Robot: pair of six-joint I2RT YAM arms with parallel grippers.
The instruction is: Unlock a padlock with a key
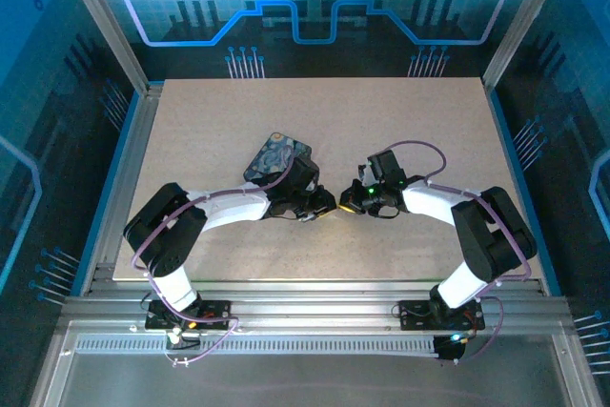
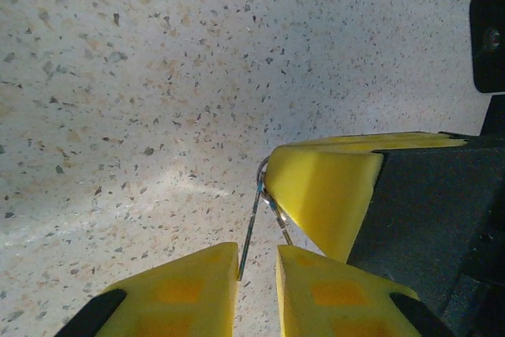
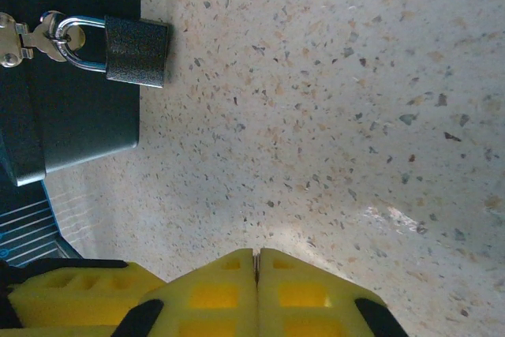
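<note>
The padlock (image 3: 136,51) is small and dark with a silver shackle. It lies flat at the edge of the dark box (image 3: 71,108), and its shackle runs through the box's silvery hasp. My right gripper (image 3: 256,252) is shut, and a thin metal sliver, the key, shows edge-on between its pads. The key's wire ring (image 2: 251,226) sticks out from the right fingertip (image 2: 323,187) and runs into the narrow gap of my left gripper (image 2: 256,252), touching both inner edges. Both grippers (image 1: 335,203) meet tip to tip at mid-table.
The swirl-patterned dark blue box (image 1: 274,154) lies just behind the left wrist, partly covered by it. The left gripper's yellow fingers (image 3: 71,297) stand close beside the right ones. Speckled tabletop (image 1: 410,111) spreads around, framed by aluminium rails (image 1: 305,307).
</note>
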